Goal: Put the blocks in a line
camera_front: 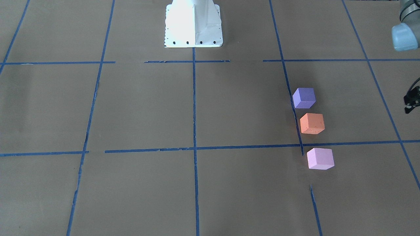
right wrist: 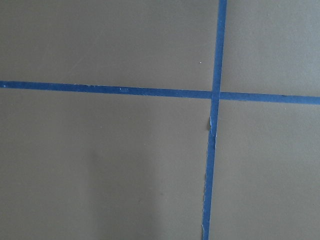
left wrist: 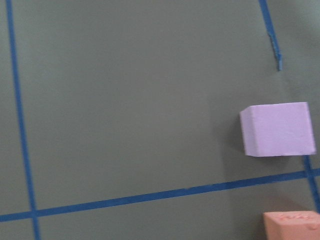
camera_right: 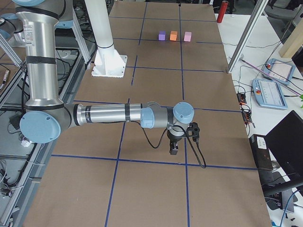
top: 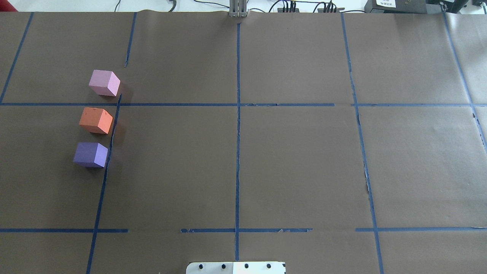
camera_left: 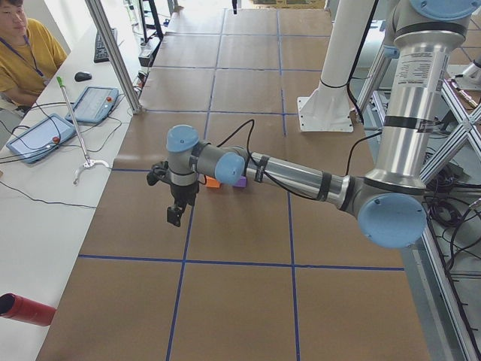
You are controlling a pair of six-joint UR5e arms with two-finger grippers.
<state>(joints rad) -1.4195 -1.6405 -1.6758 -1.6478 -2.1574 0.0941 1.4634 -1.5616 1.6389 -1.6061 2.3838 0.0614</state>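
**Task status.** On the brown paper-covered table (top: 296,160), at the left of the overhead view, you have one column set beside a blue tape line (top: 99,198).
- Uppermost: pale pink-lilac matte foam cube (top: 104,83).
- Middle: orange matte foam cube with small dents (top: 96,120).
- Lowest: violet-purple matte foam cube (top: 90,154).

None touch, and the gaps look roughly even. The column slants a little, following the tape. You may judge the line complete or very nearly so. At most a small squaring of faces is left.

**Left arm.** It is stretched low over the table. The left hand (camera_left: 174,216) hangs fingers-down at centre-left of the left-side view, near the cubes but apart from them, and carries none of them. It is open.

**Right arm.** It is reached out low. The right hand (camera_right: 173,149) points down at lower centre of the right-side view, well apart from the cubes at the top of that view. Whether it is clenched or released you cannot tell.
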